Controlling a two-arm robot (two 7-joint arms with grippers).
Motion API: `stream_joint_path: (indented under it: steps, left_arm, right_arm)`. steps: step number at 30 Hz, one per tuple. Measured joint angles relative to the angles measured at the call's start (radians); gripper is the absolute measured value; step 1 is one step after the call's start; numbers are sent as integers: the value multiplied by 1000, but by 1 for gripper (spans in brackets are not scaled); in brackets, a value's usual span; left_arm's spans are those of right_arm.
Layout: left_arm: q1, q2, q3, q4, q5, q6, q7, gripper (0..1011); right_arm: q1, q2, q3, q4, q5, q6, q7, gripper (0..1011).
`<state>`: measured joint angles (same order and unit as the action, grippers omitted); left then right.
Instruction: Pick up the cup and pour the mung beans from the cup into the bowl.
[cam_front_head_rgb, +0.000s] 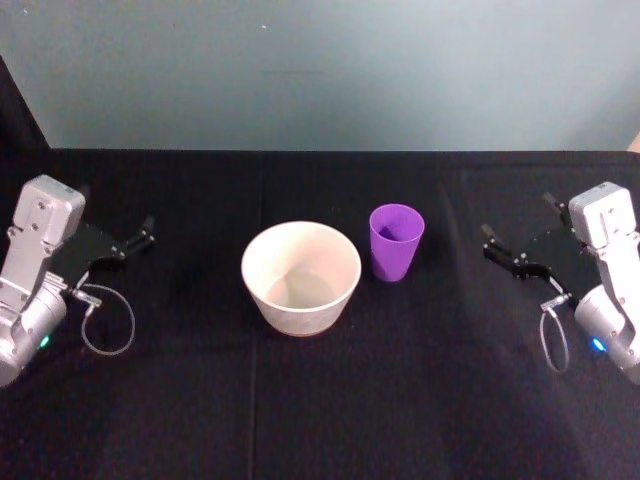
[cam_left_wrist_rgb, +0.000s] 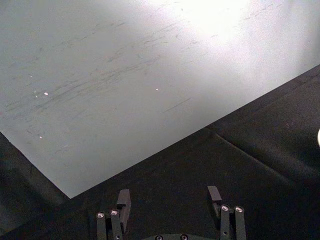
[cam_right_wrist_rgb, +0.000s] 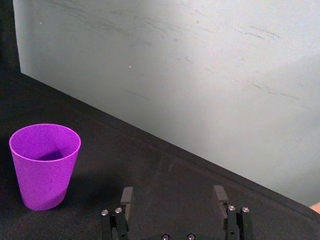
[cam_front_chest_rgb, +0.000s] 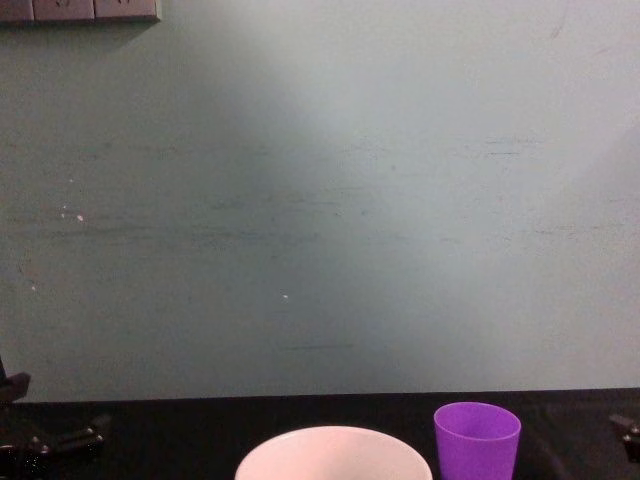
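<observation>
The purple cup (cam_front_head_rgb: 396, 243) stands upright on the black cloth, just right of the wide white bowl (cam_front_head_rgb: 300, 310) at the table's middle. Cup (cam_front_chest_rgb: 477, 440) and bowl (cam_front_chest_rgb: 335, 452) stand close together without touching. The mung beans are hidden; the cup's inside (cam_right_wrist_rgb: 45, 165) looks like purple wall and shadow. My right gripper (cam_front_head_rgb: 517, 215) hovers open at the right, well apart from the cup, its fingers (cam_right_wrist_rgb: 173, 190) holding nothing. My left gripper (cam_front_head_rgb: 119, 207) is parked open at the far left (cam_left_wrist_rgb: 169, 192), also holding nothing.
A black cloth (cam_front_head_rgb: 320, 420) covers the table up to a pale teal wall (cam_front_head_rgb: 320, 70) along the back edge. A thin cable loop hangs at each wrist (cam_front_head_rgb: 108, 320). An outlet plate (cam_front_chest_rgb: 80, 10) sits high on the wall.
</observation>
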<state>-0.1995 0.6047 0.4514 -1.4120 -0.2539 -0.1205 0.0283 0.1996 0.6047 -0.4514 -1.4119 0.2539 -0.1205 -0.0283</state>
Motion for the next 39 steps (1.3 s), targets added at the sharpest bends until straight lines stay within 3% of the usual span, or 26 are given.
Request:
stream_joint_path:
  steps: [39]
  left_arm:
    - [0, 0, 0, 0, 0, 0, 0, 1000]
  right_arm:
    - [0, 0, 0, 0, 0, 0, 0, 1003]
